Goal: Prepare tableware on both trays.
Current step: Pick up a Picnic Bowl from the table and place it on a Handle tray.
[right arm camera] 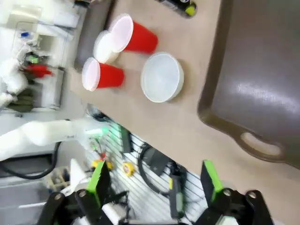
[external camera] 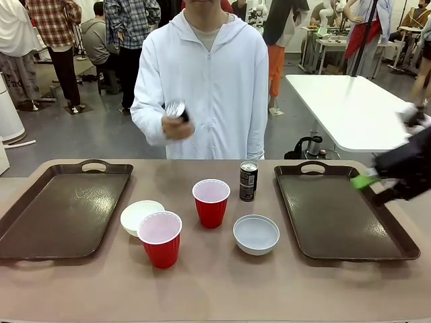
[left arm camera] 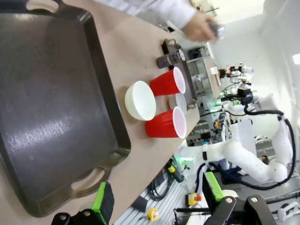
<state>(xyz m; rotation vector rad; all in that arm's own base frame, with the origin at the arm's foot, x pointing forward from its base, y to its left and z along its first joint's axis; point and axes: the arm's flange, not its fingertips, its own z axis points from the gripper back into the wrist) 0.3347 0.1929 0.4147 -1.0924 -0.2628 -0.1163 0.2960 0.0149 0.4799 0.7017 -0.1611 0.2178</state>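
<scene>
Tableware is all off the trays as yet: the left tray (external camera: 40,222) and the right tray (external camera: 337,222) both lie bare at either end of the surface (external camera: 215,296), so by my reading the task has hardly begun. Between them stand the near red cup (external camera: 160,242), the left bowl (external camera: 137,214) just beside it on its far side, the far red cup (external camera: 211,202) near the middle, the right bowl (external camera: 256,234) closer to the right tray, and the standing can (external camera: 248,181) upright beyond that bowl, near the right tray's far corner. The second can (external camera: 176,110) is off the surface, held in the person's hand (external camera: 176,128) at chest height on the far side. The left hand (left arm camera: 158,194) hovers open and empty by a handle end of the left tray, its green pads (left arm camera: 104,201) wide apart with nothing between them. The right hand (right arm camera: 154,183) is likewise open and empty, with a cut-out handle of the right tray just ahead of it; in the front view it is a blur at that tray's right rim. What is left, I judge, is all of it: one cup, one bowl and one can to each tray, with the held can depending on the person setting it down or handing it over
</scene>
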